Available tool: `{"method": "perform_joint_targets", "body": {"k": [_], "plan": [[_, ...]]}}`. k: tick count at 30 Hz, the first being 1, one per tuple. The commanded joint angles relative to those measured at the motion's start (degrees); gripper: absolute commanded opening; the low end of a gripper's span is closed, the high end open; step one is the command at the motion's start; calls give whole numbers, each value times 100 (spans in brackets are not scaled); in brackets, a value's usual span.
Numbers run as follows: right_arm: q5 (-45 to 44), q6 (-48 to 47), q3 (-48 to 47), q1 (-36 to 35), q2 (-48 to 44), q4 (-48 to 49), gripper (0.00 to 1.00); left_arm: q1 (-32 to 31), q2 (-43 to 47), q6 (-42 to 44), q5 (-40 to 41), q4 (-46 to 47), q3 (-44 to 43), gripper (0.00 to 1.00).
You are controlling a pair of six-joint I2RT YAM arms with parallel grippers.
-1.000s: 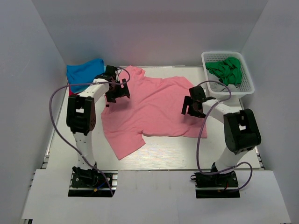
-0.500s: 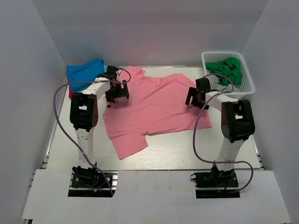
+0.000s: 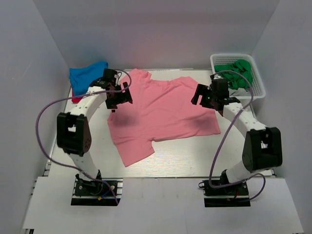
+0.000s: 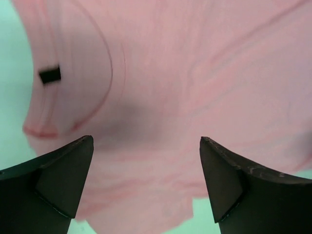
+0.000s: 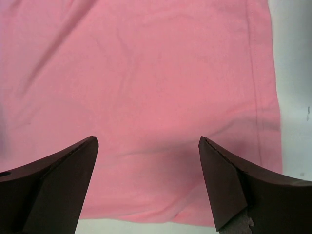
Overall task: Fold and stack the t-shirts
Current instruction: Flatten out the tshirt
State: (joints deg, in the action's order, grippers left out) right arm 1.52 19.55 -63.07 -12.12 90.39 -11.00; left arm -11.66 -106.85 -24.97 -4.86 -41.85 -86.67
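The salmon-pink t-shirt (image 3: 163, 114) lies spread flat across the middle of the surface (image 3: 185, 156). The left fingers (image 4: 58, 180) hover wide apart above its far left part, near the collar and dark neck label (image 4: 49, 74), holding nothing. The right fingers (image 5: 58, 180) hover just as wide above its right edge, also empty. A blue t-shirt (image 3: 87, 75) sits in the far left corner, and a green t-shirt (image 3: 236, 73) fills the white basket (image 3: 258, 90) at far right.
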Motion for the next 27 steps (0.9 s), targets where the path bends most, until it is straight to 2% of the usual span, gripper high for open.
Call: {"method": "perform_joint_targets", "body": {"k": [1, 6, 10, 12, 14, 19, 22, 27], "plan": [[33, 461, 470, 52, -486, 72, 90, -47, 892, -437, -94, -753, 780, 100], [76, 629, 603, 131, -602, -7, 90, -371, 2199, -938, -1050, -1465, 2361, 100], [629, 865, 339, 306, -312, -306, 90, -775, 3202, -1431, -1341, -1905, 3296, 100], [1024, 910, 357, 385, -250, -219, 90, -899, 3389, -1633, -1394, -2055, 3586, 100], [1096, 859, 322, 447, -224, -200, 90, -1127, 3459, -1721, -1465, -2056, 3745, 100], [578, 796, 269, 710, -600, -279, 90, -1523, 3303, -2047, -1517, -1565, 4272, 100], [455, 761, 251, 763, -873, -227, 90, -1751, 2987, -2135, -1186, -1564, 4404, 100], [726, 770, 496, 887, -1181, -95, 90, -1875, 2406, -2135, -727, -1546, 4036, 100]]}}
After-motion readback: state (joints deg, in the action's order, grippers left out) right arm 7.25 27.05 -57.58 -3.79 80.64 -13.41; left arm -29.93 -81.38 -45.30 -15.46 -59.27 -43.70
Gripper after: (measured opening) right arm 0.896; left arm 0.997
